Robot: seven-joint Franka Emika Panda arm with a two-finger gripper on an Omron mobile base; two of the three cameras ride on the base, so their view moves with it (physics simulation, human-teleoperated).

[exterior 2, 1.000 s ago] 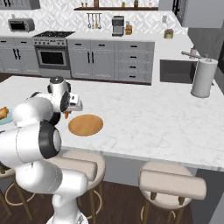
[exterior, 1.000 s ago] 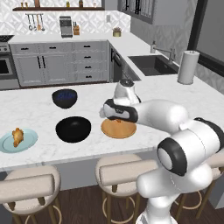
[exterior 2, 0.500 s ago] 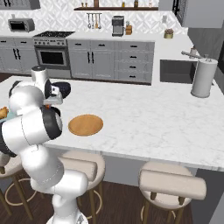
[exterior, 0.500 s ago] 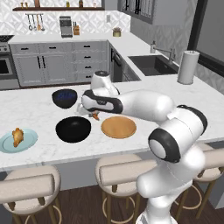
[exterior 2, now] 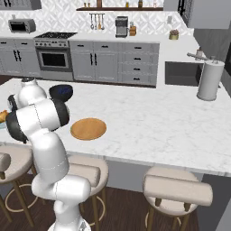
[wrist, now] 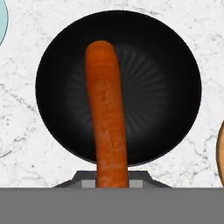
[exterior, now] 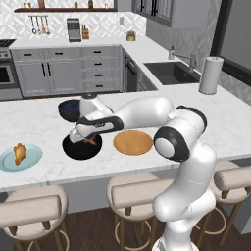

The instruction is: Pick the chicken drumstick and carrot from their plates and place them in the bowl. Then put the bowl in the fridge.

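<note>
My gripper [exterior: 88,140] is shut on the carrot [wrist: 107,118], a short orange stick, and holds it just above the glossy black bowl [exterior: 81,148]. In the hand view the carrot hangs over the bowl [wrist: 148,87], which is dark inside with nothing in it, and my gripper [wrist: 112,179] sits at the bottom. The tan wooden plate [exterior: 133,142] lies bare to the bowl's right. The chicken drumstick [exterior: 19,152] rests on the pale blue plate [exterior: 30,162] at the far left. The fridge is out of view.
A dark bowl with a blue speckled inside [exterior: 70,109] stands just behind the black bowl. A paper towel roll [exterior: 210,75] and a sink [exterior: 172,72] are at the back right. Stools [exterior: 143,190] line the counter's front edge.
The arm has swung left from over the tan plate to over the black bowl, with the carrot still in the gripper.
</note>
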